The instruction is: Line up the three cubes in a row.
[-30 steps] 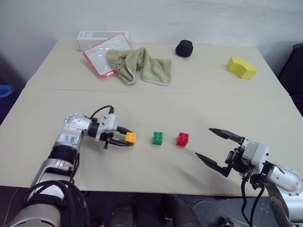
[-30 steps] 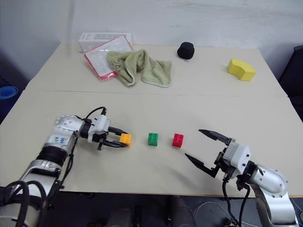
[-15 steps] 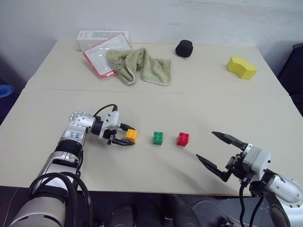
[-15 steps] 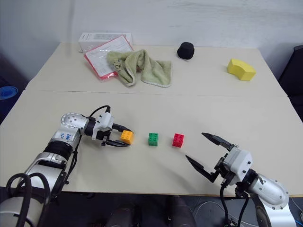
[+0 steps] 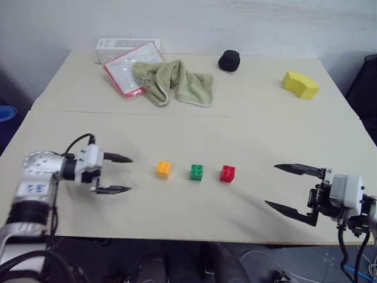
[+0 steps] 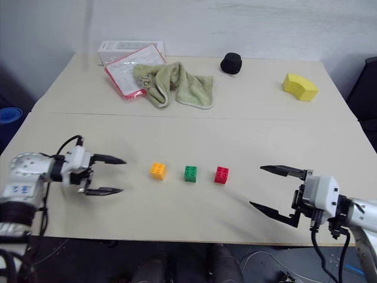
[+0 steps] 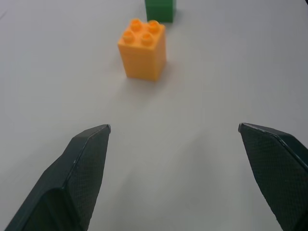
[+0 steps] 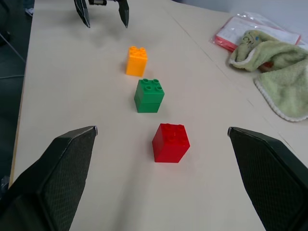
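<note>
Left pincer (image 5: 121,173) backed off orange cube (image 5: 164,169), wide open, empty.

It looked like a lab or test room set up for robot trials. Two plain beige tables (image 5: 235,132) stood pushed together against a bare white wall (image 5: 235,23), which served as the backdrop. Along the tables' edge nearest that wall lay a loose mix of props: a white box (image 5: 121,44), a red-edged plastic packet (image 5: 126,68), a crumpled green towel (image 5: 174,79), a small black object (image 5: 229,60) and a yellow wedge block (image 5: 301,84). Farther from the wall, three toy blocks (image 5: 196,171) sat in a row. Cables (image 6: 306,265) trailed below the tables' front edge, farthest from the wall.
</note>
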Tool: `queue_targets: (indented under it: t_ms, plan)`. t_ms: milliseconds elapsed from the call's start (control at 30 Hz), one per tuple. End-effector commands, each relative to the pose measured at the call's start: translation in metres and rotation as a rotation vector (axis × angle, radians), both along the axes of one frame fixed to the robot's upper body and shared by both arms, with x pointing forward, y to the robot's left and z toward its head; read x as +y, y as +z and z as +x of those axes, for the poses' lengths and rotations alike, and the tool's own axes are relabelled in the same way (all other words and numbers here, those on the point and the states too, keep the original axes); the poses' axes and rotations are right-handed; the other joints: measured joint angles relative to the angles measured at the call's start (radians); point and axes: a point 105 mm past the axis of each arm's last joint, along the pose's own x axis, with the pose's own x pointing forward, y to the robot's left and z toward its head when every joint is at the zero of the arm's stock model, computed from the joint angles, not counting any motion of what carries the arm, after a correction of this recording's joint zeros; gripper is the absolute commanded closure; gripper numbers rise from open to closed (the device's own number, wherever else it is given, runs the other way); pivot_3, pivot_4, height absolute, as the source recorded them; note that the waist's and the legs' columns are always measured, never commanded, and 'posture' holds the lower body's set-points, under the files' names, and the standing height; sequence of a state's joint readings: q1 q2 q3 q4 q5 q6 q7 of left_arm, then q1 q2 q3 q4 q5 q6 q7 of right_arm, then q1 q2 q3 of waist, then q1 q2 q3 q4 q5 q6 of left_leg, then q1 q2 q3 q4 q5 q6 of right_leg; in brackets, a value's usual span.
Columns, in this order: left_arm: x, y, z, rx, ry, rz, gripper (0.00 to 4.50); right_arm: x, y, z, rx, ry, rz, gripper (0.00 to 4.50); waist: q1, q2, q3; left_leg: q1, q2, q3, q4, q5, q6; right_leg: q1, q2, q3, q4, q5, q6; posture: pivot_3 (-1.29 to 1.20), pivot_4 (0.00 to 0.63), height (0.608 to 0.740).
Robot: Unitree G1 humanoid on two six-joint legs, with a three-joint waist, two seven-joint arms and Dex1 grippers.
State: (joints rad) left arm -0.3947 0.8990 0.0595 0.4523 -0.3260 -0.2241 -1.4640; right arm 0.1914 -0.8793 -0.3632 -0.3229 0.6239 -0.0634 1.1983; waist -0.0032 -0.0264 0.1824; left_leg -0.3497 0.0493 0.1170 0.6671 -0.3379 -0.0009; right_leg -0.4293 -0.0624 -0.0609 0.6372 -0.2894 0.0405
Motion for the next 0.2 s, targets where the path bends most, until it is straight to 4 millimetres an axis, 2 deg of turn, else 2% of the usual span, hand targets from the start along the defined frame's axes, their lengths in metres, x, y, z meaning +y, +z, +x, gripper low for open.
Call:
queue_targets:
  t_ms: [33, 200]
  plan:
    - [0.019, 0.015, -0.007, -0.034, 0.128, -0.023, 0.02, -0.010, 0.007, 0.001, 0.017, 0.033, -0.034, 0.00, 0.003, 0.000, 0.000, 0.000, 0.000, 0.000, 0.000, 0.000, 0.001, 0.000, -0.001, 0.000, 0.000, 0.000, 0.000, 0.00, 0.150, 0.740]
    - [0.026, 0.010, -0.021, 0.011, 0.192, -0.033, 0.02, -0.026, -0.001, 0.009, 0.059, 0.026, -0.072, 0.00, 0.003, 0.000, 0.000, -0.001, -0.001, 0.000, 0.000, -0.001, 0.001, 0.000, -0.001, -0.001, 0.000, 0.000, 0.000, 0.00, 0.150, 0.740]
